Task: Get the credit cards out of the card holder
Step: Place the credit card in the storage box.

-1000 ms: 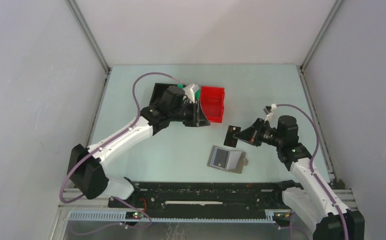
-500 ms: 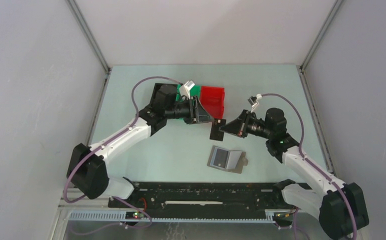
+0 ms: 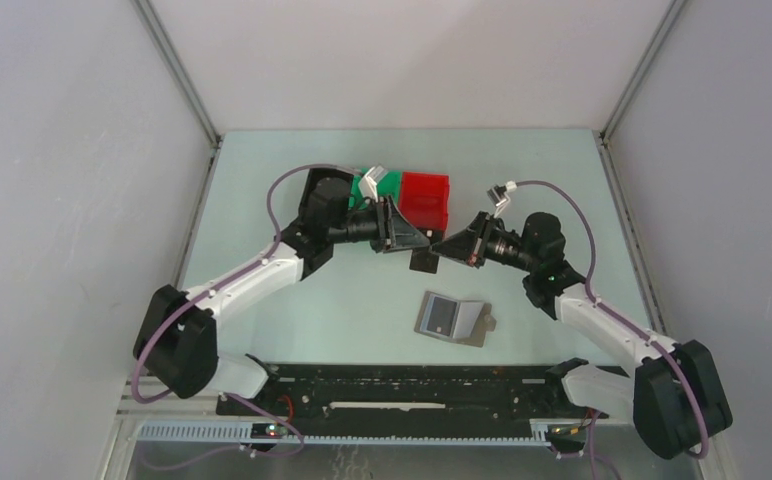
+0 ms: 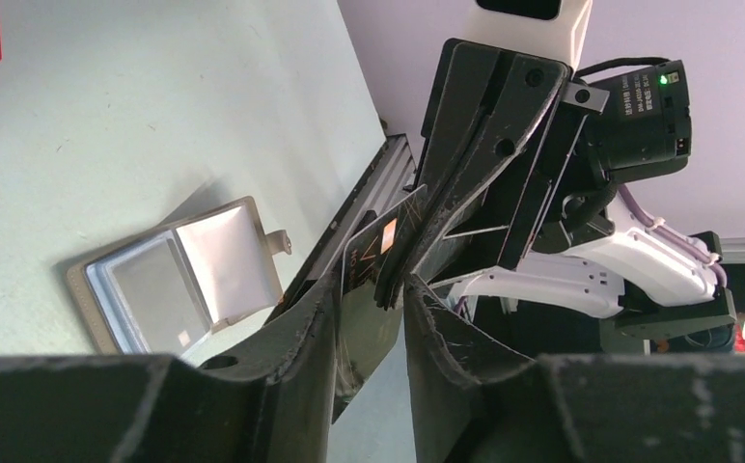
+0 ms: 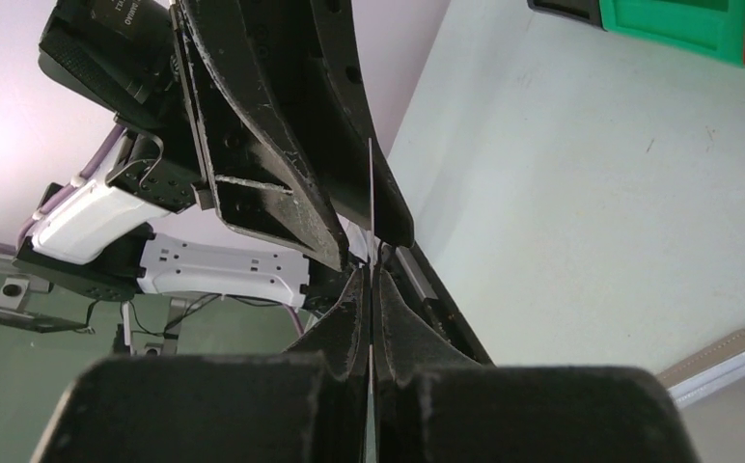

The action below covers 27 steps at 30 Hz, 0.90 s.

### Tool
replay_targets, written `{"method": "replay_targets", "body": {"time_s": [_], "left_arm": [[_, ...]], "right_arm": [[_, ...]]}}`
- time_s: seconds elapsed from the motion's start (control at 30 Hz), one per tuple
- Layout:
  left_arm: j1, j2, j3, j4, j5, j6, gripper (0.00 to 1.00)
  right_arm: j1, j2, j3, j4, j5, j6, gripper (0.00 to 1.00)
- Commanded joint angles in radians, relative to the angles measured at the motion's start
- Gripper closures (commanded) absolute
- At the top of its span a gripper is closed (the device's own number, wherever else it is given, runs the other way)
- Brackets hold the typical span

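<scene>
no legible text, motor label (image 4: 642, 94) too small to read

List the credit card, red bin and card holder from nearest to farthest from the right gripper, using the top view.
1. credit card: pinched in the right gripper.
2. red bin: just beyond its tip.
3. card holder: open, on the near side.

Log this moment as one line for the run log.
phase: mid-air handover | right gripper: shut on credit card | left gripper: open around it | card holder: open on table
</scene>
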Motion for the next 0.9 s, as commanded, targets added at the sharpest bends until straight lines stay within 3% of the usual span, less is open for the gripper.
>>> {"method": "replay_targets", "body": {"time_s": [0.0, 0.13, 0.3, 0.43, 0.5, 0.57, 0.7, 0.87], "left_arm": [[0.006, -0.026, -0.012, 0.076, 0.041, -0.025, 0.65], [0.006, -0.042, -0.020, 0.075, 0.043, -0.017, 0.71], [0.026, -0.046, -0.036, 0.078, 0.063, -0.004, 0.99], [0.047, -0.067, -0.049, 0.064, 0.065, 0.007, 1.00], [0.053, -0.081, -0.046, 0.039, 0.057, 0.028, 1.00], [0.059, -0.092, -0.046, 0.017, 0.046, 0.044, 1.00], [0.087, -0.107, -0.032, -0.050, 0.045, 0.099, 1.00], [0.184, -0.112, 0.077, -0.306, 0.068, 0.304, 1.00]], "right_arm": [[0.014, 0.016, 0.047, 0.097, -0.006, 0.019, 1.00], [0.018, 0.021, 0.047, 0.092, 0.000, 0.023, 1.00], [0.020, 0.031, 0.047, 0.097, 0.004, 0.035, 1.00], [0.026, 0.024, 0.047, 0.051, 0.030, 0.009, 0.98], [0.028, 0.010, 0.047, 0.017, 0.048, -0.005, 0.78], [0.026, -0.012, 0.047, -0.035, 0.068, -0.024, 0.50], [-0.011, -0.086, 0.043, -0.203, 0.126, -0.067, 0.16], [-0.143, -0.229, 0.015, -0.407, 0.123, -0.115, 0.11]]}}
